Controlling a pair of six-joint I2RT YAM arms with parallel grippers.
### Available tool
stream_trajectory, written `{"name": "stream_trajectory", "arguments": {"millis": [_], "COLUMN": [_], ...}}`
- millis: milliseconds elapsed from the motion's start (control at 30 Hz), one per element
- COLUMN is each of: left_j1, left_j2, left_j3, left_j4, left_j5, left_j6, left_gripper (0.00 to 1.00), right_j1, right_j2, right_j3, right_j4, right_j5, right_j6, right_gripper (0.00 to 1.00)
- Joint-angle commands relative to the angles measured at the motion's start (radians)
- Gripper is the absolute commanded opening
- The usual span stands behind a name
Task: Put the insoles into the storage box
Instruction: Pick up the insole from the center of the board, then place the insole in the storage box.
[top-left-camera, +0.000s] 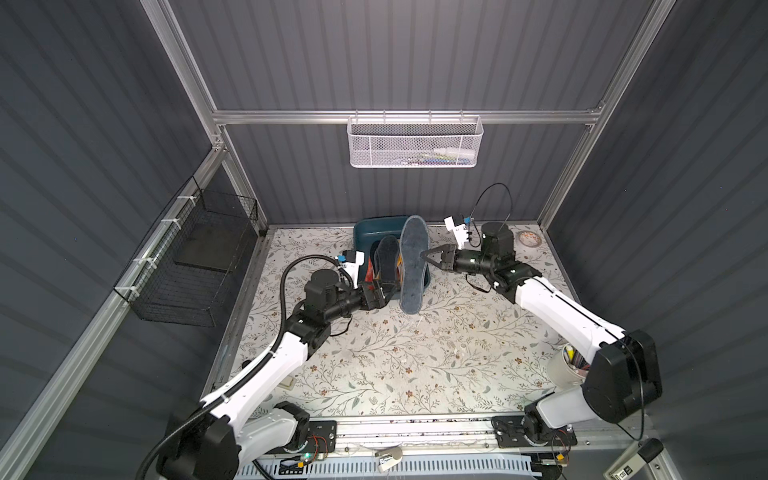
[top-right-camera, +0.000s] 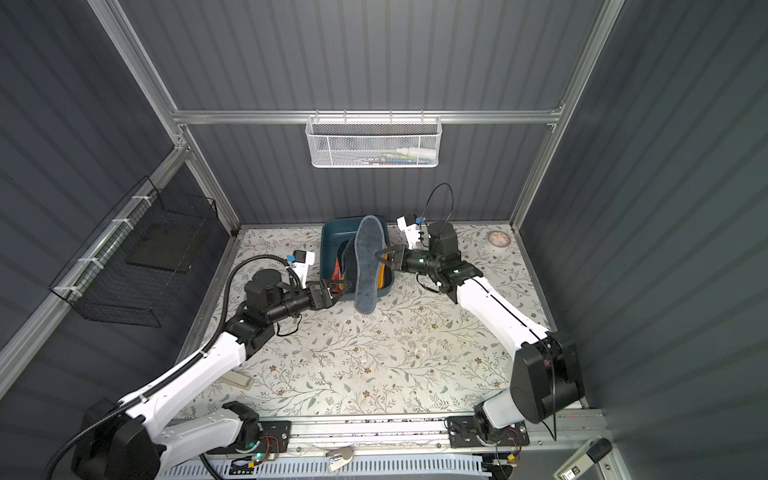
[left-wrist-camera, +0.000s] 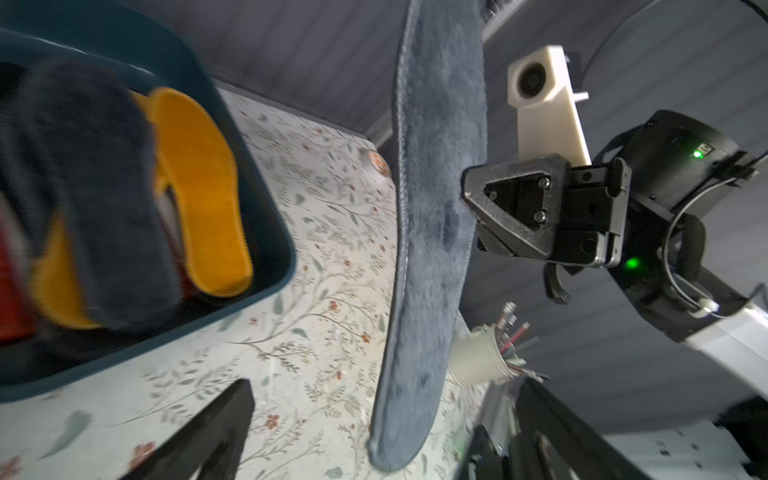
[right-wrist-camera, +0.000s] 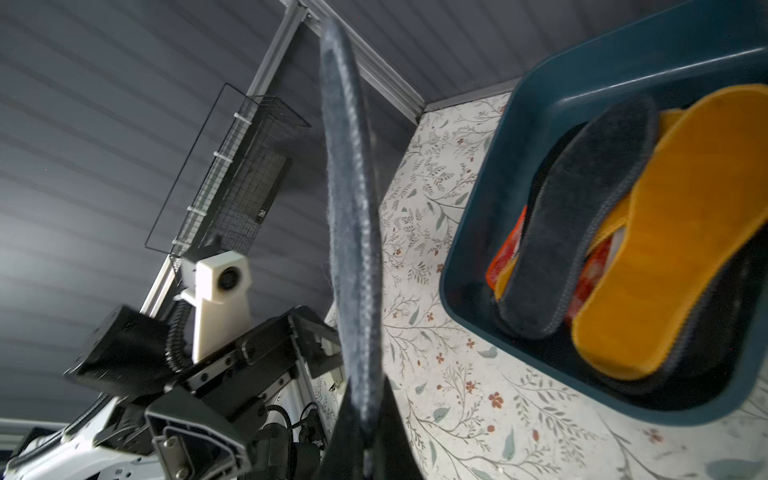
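Pile of insoles in storage box, lower ones mostly buried, all blurring in left wrist view. So right gripper is clamping grey-blue insole mid-edge, holding it clear of table – box sitting just below. Meanwhile left gripper is gaping wide near its lower end, gripping nothing. Both arms stretching high over floral table, grey ribbed walls around.

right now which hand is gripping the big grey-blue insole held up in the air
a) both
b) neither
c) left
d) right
d: the right hand is closed on the edge of the grey-blue insole, while the left hand is open.
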Motion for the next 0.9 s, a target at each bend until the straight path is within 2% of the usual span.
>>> {"name": "stream_trajectory", "arguments": {"millis": [0,167,333,567,867], "left_j1": [0.004,0.003,0.004,0.004,0.004], "left_j2": [-0.091,-0.221,-0.284,-0.297,-0.321], "left_j3": [-0.009,-0.064,-0.063,-0.055,-0.062], "left_j4": [-0.300,-0.385,-0.459,-0.485,-0.480], "left_j5": [-0.310,-0.368,-0.396,-0.409,-0.414], "left_j6": [0.097,0.096,0.107,0.112,0.106], "left_gripper": [1.00,1.00,1.00,1.00,1.00], "right_j1": [-0.030,-0.069,-0.093,-0.099,-0.093], "right_j2": [0.095,0.250,0.395,0.562,0.705], "right_j3": [0.103,0.263,0.437,0.620,0.759], "right_j4": [-0.157,-0.236,-0.330,-0.400,-0.436], "right_j5": [0.002,-0.009,-0.016,-0.031,-0.018], "right_j6": [-0.095,-0.154,-0.206,-0.240,-0.238], "right_gripper": [0.00,0.00,0.00,0.00,0.00]}}
